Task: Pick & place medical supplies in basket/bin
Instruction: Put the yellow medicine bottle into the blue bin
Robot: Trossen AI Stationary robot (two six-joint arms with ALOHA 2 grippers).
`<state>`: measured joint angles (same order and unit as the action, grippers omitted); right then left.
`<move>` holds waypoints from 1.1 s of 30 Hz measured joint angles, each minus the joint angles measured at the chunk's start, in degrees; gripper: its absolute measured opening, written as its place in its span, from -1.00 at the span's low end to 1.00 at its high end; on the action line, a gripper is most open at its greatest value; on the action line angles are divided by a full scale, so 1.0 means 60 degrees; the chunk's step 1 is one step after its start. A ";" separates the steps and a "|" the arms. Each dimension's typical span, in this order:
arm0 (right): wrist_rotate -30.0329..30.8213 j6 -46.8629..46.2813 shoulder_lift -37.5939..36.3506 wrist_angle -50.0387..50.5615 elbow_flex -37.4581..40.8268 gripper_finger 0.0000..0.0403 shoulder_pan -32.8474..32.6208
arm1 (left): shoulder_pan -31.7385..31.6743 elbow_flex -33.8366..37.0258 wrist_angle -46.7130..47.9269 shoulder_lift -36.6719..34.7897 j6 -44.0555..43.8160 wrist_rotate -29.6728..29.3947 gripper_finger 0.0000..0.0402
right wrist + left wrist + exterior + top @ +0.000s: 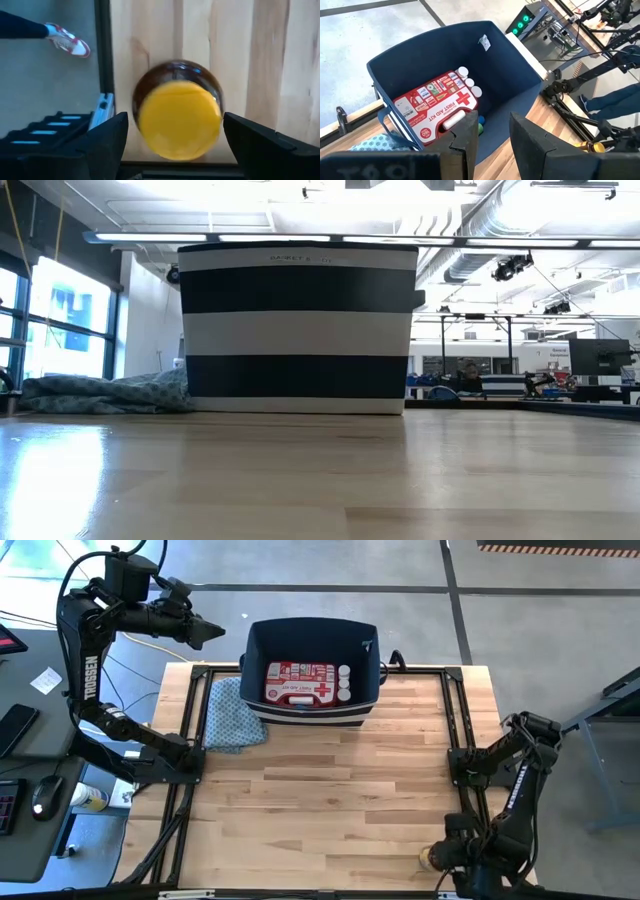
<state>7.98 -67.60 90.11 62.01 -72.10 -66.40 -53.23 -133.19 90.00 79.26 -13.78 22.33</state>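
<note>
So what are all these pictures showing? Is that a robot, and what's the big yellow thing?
Yes, it's a robot with two dark arms at a wooden table. One picture looks down from above, one looks across the tabletop, and two come from little cameras on the wrists. The navy bin already holds a red first-aid kit and small white bottles. A patterned cloth lies beside it. The left gripper hovers by the bin, holding nothing. The big yellow thing is the cap of a brown bottle standing near the table's edge. The right gripper is right above it, fingers spread wide on either side, not grabbing it yet.
</note>
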 joint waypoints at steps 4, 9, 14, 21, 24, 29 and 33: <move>0.0114 0.0006 0.0000 -0.0027 0.0000 0.57 0.0002 | 0.0000 0.0000 0.0000 0.0000 0.0000 0.0004 -0.28; 0.0078 0.0004 0.0000 -0.0027 0.0000 0.57 -0.0002 | 0.0000 0.0000 -0.0001 0.0000 0.0000 -0.0010 -0.28; 0.0081 0.0002 0.0000 -0.0069 0.0000 0.46 -0.0002 | 0.0000 0.0000 0.0002 0.0000 0.0000 -0.0069 -0.28; 0.0078 0.0013 -0.0007 -0.0104 0.0000 0.16 -0.0002 | 0.0000 0.0000 0.0002 0.0000 0.0000 -0.0077 -0.28; 0.0080 0.0017 -0.0008 -0.0100 0.0000 0.07 -0.0002 | 0.0000 0.0000 0.0002 0.0000 0.0000 -0.0080 -0.28; 0.0070 0.0086 -0.0081 -0.0045 0.0000 0.04 0.0067 | 0.0000 0.0000 0.0002 0.0000 0.0000 -0.0084 -0.28; 0.0145 0.0083 -0.0519 0.0635 -0.0162 0.05 0.0274 | 0.0000 0.0000 0.0002 0.0000 0.0000 -0.0094 -0.28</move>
<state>8.85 -67.10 86.99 65.82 -73.07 -64.76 -53.23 -133.19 90.02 79.26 -13.78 21.76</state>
